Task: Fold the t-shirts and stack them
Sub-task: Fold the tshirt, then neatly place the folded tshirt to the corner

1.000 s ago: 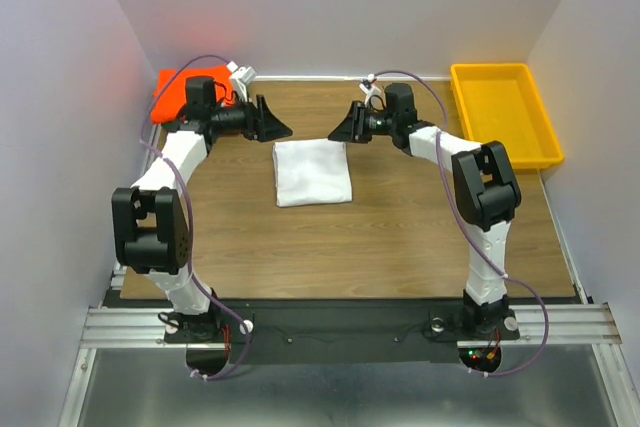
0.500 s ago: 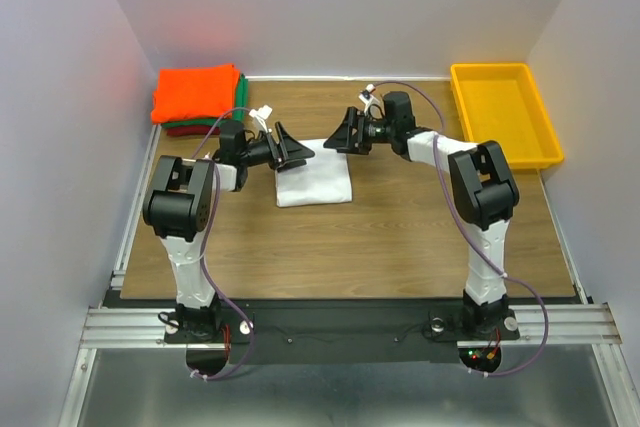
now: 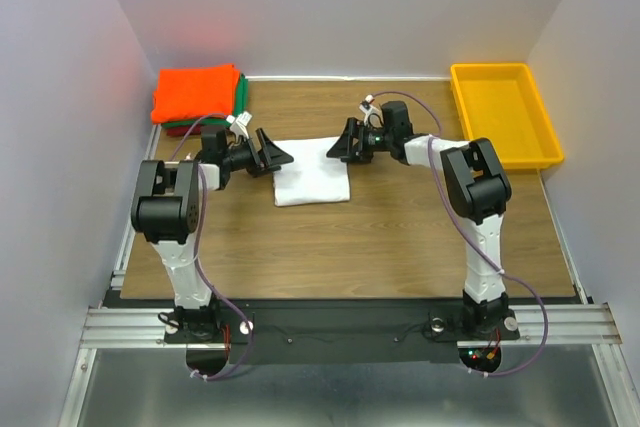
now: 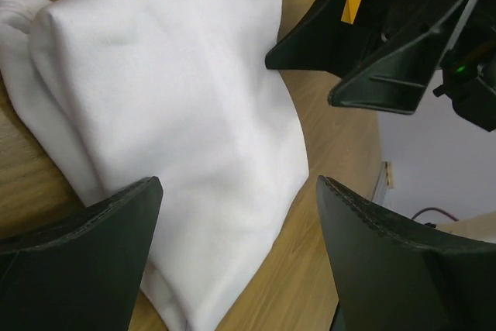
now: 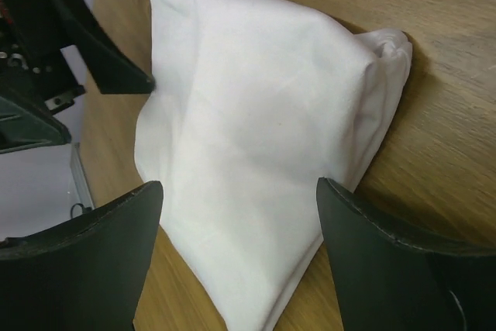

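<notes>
The white t-shirt [image 3: 312, 172] is lying in the middle of the table [image 3: 350, 247], and it is looking folded into a neat small square. The left gripper [image 3: 272, 152] is sitting low at its far left corner, and the right gripper [image 3: 343, 142] is sitting low at its far right corner. Both are holding their jaws wide apart, and neither one is gripping any cloth. In the wrist views the white cloth is lying in front of the open jaws, not pinched between them.

At the far left corner of the table a pile of folded shirts [image 3: 197, 97] is waiting, with orange on top and green and dark red peeking out under it. The white t-shirt is lying well apart from that pile. The yellow tray [image 3: 505, 112] is sitting at the far right.

So I am thinking the folding is nearly all done. What is looking left is the last bit: grabbing the white t-shirt, carrying it over, and putting it on top of the pile without it coming undone
</notes>
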